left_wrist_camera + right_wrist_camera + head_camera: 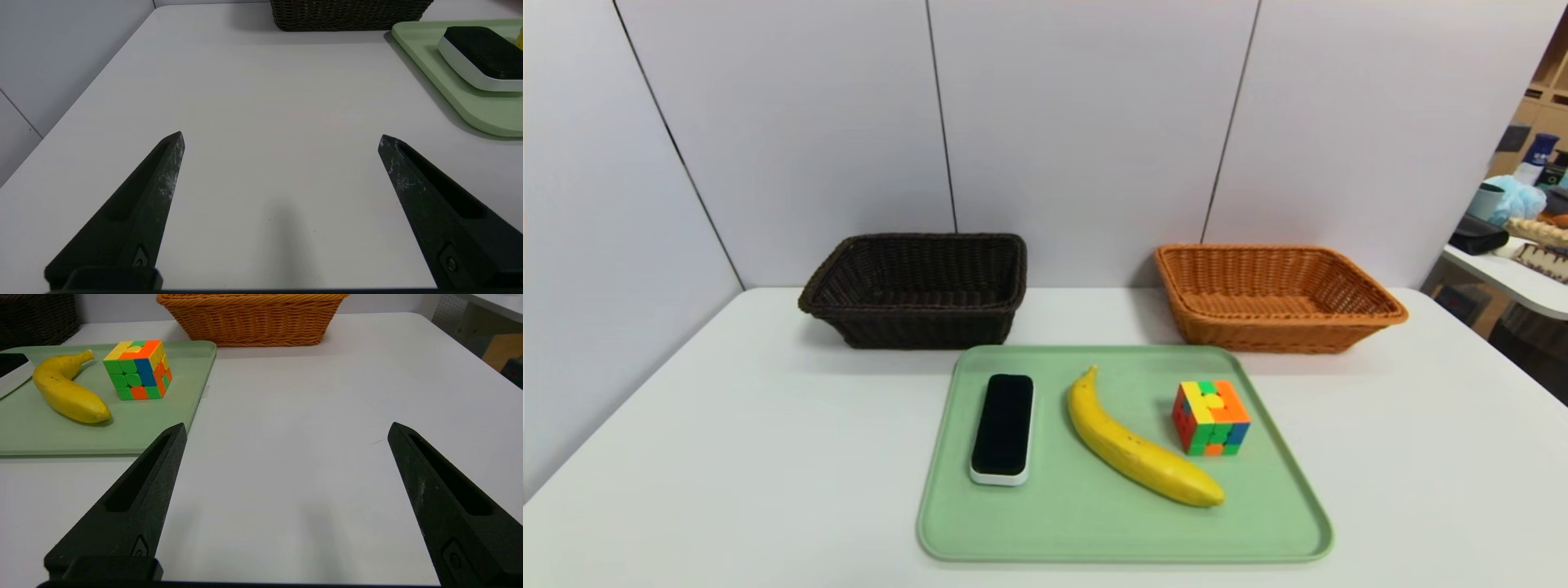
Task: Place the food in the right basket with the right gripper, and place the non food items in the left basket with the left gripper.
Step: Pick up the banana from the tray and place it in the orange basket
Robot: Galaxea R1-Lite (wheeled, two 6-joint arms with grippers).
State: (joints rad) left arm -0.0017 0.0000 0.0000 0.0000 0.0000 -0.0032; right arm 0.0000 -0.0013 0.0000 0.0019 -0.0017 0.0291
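A green tray (1094, 531) holds a black slab with a white base (1003, 425), a yellow banana (1135, 445) and a multicoloured puzzle cube (1211, 416). The dark brown left basket (915, 290) and the orange-tan right basket (1274, 298) stand behind the tray, both with nothing in them. My left gripper (281, 139) hangs open over bare table beside the tray (470, 102), the slab (482, 53) ahead of it. My right gripper (286, 430) is open over bare table on the tray's other side, with the banana (65, 390) and cube (137, 369) ahead. Neither arm shows in the head view.
White wall panels close the table's (686, 457) back and left side. Off the table's right edge stands another table with clutter (1519, 229). In the right wrist view the orange basket (253, 318) sits beyond the tray (41, 433).
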